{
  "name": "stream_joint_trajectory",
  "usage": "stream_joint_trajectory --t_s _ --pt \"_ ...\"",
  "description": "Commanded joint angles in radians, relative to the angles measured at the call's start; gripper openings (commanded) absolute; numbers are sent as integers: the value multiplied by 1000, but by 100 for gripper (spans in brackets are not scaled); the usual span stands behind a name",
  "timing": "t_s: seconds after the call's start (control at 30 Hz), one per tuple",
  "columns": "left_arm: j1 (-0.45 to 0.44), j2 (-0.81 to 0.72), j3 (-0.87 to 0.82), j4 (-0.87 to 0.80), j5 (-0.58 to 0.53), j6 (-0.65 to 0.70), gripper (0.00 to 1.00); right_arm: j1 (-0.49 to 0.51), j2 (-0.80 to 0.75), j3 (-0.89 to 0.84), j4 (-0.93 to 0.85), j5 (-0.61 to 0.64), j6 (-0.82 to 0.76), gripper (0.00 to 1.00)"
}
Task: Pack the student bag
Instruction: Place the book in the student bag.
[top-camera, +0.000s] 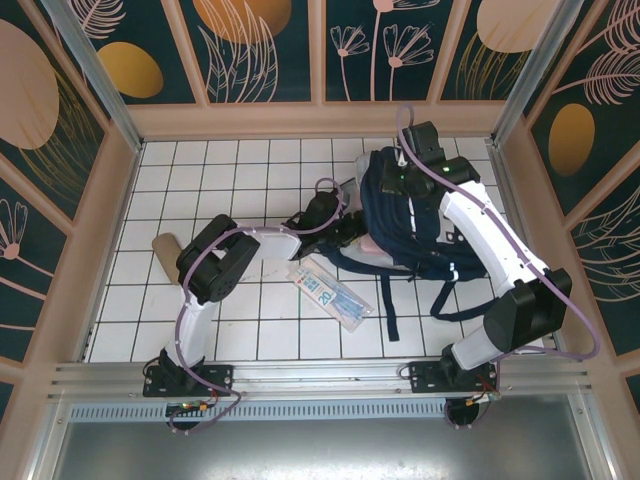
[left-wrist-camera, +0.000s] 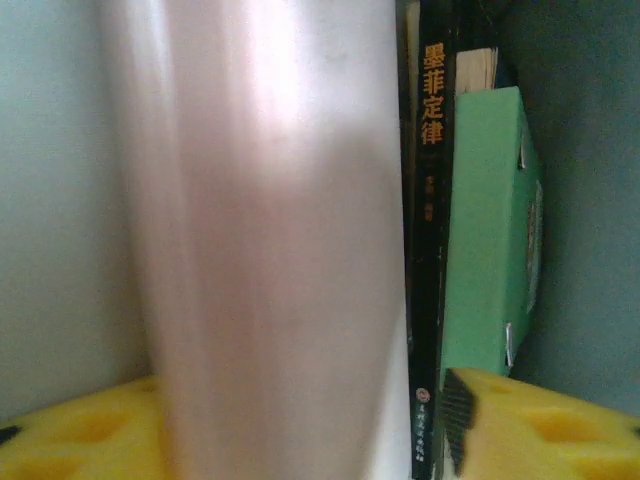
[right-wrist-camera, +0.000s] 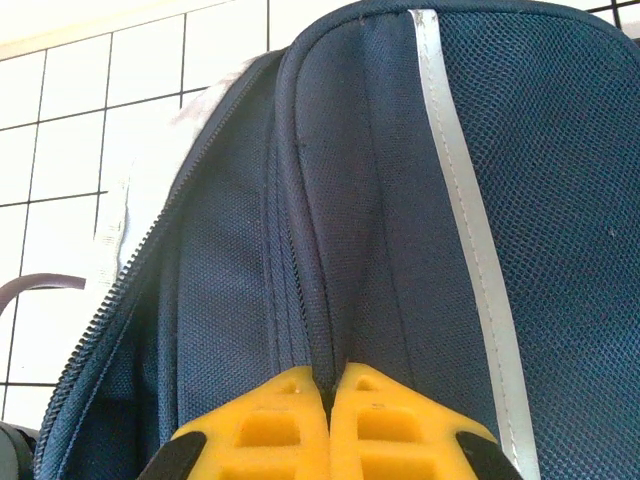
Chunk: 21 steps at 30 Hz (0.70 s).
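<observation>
The student bag (top-camera: 405, 225) lies on the white tiled table at the right, dark navy with a pale stripe (right-wrist-camera: 455, 190). My right gripper (right-wrist-camera: 330, 400) is shut, pinching a fold of the bag's fabric at its top edge (top-camera: 398, 178). My left gripper (top-camera: 348, 228) reaches into the bag's mouth from the left. In the left wrist view its yellow fingers (left-wrist-camera: 540, 430) stand wide apart around a pale pink cylinder (left-wrist-camera: 270, 250); the right finger is clear of it. Beside the cylinder stand a black book (left-wrist-camera: 430, 200) and a green book (left-wrist-camera: 490, 230).
A clear plastic pouch (top-camera: 330, 293) lies on the tiles in front of the bag. A tan cylinder (top-camera: 165, 250) rests at the far left. Black straps (top-camera: 445, 300) trail from the bag towards the near edge. Wooden walls enclose the table.
</observation>
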Motion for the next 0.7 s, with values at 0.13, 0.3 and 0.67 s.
stream_joint_trajectory --t_s 0.13,0.3,0.67 --pt "-7 -112 27 -274 -53 123 89 -6 -59 -17 106 -42 20 0" --pt "6 -199 33 -396 -123 162 96 -8 -66 -40 112 -39 18 0" --pt "89 -483 -185 -515 -229 166 96 -3 -103 -155 130 -34 0 34"
